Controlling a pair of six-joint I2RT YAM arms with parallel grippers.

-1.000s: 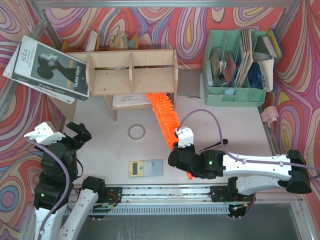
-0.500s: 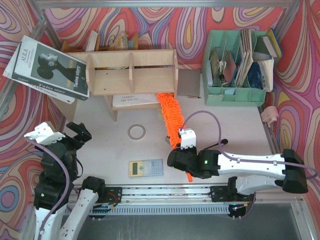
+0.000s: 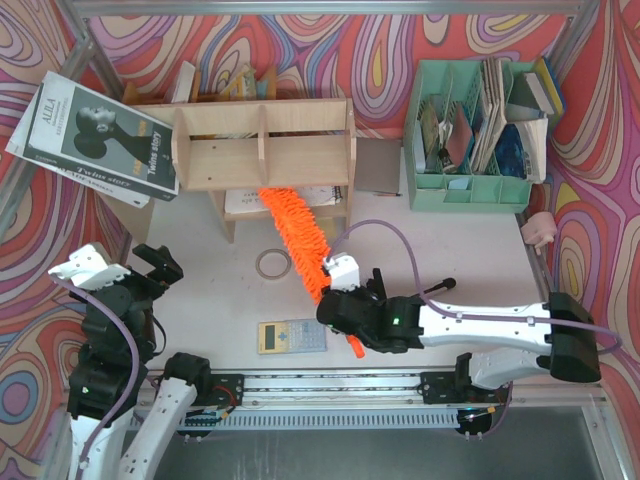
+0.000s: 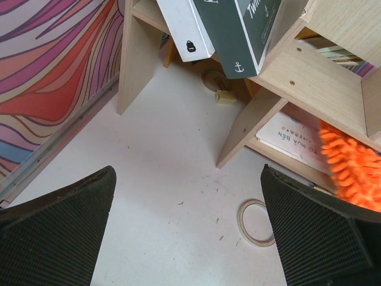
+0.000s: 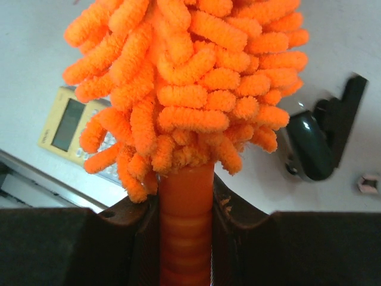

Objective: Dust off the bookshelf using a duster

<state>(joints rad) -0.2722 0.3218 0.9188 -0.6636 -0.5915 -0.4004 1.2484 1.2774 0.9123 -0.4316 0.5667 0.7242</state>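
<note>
White table (image 3: 440, 250), swirly walls. Right gripper (image 5: 186, 205) clamped on duster (image 3: 295, 235) handle, head tip under bookshelf (image 3: 265, 150) front. Left gripper (image 3: 152, 268) wide open, idle. Sweep lightly along boards, avoiding legs.

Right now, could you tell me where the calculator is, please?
In the top view, the calculator lies by the table's near edge, just left of the right gripper, with the ring beyond it.

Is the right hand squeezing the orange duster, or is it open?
Shut on the duster. In the wrist view the right hand presses against both sides of its thin handle, with no gap showing.
</note>
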